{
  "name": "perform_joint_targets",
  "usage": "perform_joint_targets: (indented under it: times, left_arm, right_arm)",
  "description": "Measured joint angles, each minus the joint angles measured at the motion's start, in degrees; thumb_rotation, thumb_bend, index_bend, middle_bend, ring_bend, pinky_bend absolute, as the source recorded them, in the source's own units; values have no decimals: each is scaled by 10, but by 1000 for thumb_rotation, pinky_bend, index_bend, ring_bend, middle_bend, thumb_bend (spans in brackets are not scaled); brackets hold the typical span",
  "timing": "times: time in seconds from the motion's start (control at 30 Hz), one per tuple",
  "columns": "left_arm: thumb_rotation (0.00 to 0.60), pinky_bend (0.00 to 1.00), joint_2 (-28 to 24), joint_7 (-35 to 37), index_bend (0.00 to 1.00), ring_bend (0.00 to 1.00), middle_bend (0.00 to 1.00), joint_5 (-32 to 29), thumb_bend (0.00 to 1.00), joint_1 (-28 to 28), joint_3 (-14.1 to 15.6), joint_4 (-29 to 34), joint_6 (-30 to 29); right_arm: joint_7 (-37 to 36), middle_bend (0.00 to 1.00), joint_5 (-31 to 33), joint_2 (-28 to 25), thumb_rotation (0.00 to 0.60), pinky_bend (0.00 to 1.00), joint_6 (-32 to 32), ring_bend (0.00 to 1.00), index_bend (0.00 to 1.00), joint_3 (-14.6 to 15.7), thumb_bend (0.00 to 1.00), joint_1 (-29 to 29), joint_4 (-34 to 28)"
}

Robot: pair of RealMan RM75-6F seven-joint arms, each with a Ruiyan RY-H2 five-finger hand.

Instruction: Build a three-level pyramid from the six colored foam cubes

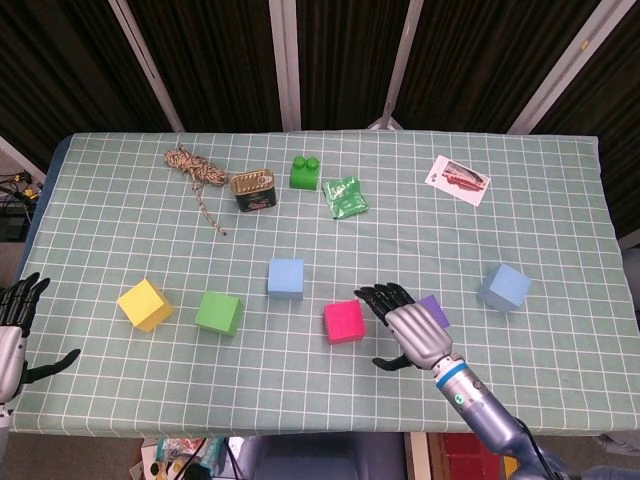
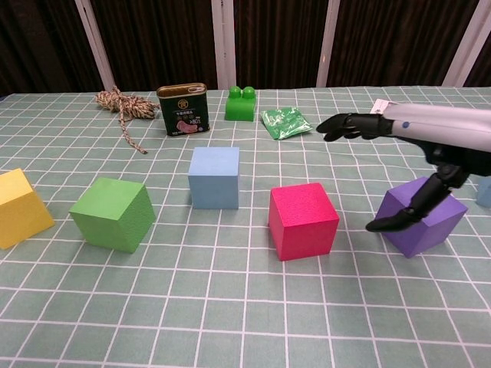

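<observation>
Now right hand (image 1: pixel 415 335) over purple cube (image 2: pixel 420 215), fingers spread, holding nothing. Left hand (image 1: pixel 12 335) at bench (image 1: pixel 560 200) edge, fingers apart, empty. Pink cube (image 1: pixel 344 321) just beside right hand. Foam likely light, squashy; grab flat sides, squeeze softly. Plenty of open room in front of cubes.

The pink cube (image 2: pixel 303 221) and green cube (image 2: pixel 113 213) have a matt, finely grainy foam surface. The tablecloth (image 2: pixel 230 307) looks like soft checked cloth. The tin (image 2: pixel 183 109) is glossy metal. The rope (image 2: pixel 119 103) is rough twisted fibre. The right hand (image 2: pixel 430 146) has a smooth grey shell and black matt fingers (image 2: pixel 345 125).
</observation>
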State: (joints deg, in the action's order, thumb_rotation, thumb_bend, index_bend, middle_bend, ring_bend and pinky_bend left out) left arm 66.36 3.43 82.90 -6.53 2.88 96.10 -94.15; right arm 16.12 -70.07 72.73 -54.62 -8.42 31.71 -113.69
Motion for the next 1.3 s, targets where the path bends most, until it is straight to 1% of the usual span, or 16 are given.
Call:
perform_joint_targets:
  times: [0.2, 0.33, 0.83, 1.0, 1.07, 1.17, 1.3]
  left_arm:
    - [600, 0, -4, 5, 0, 0, 4, 2, 168, 4, -5, 2, 11]
    - [600, 0, -5, 7, 0, 0, 4, 3, 168, 6, -8, 3, 17]
    - [600, 0, -9, 11, 0, 0, 3, -2, 168, 9, -24, 6, 45]
    - [600, 0, -12, 14, 0, 0, 2, -5, 167, 10, -28, 7, 53]
    - [600, 0, -13, 15, 0, 0, 2, -5, 167, 11, -29, 8, 55]
    - [600, 0, -14, 17, 0, 0, 2, -6, 167, 12, -32, 9, 59]
    - [600, 0, -16, 18, 0, 0, 2, -6, 168, 13, -34, 10, 63]
  right_arm:
    - [18, 158, 40, 25, 600, 0, 13, 81, 0, -14, 198, 27, 21]
    - [26, 158, 69, 37, 600, 0, 24, 81, 0, -17, 198, 44, 29]
    - [39, 158, 123, 95, 600, 0, 40, 81, 0, -10, 198, 84, 84]
    - [38, 129, 134, 109, 600, 0, 41, 81, 1, -8, 198, 92, 104]
    - [38, 117, 139, 112, 600, 0, 42, 81, 29, -7, 198, 95, 111]
    - [38, 114, 145, 119, 600, 0, 43, 81, 108, -6, 198, 100, 120]
    - [39, 114, 151, 125, 600, 0, 43, 81, 148, -5, 198, 106, 129]
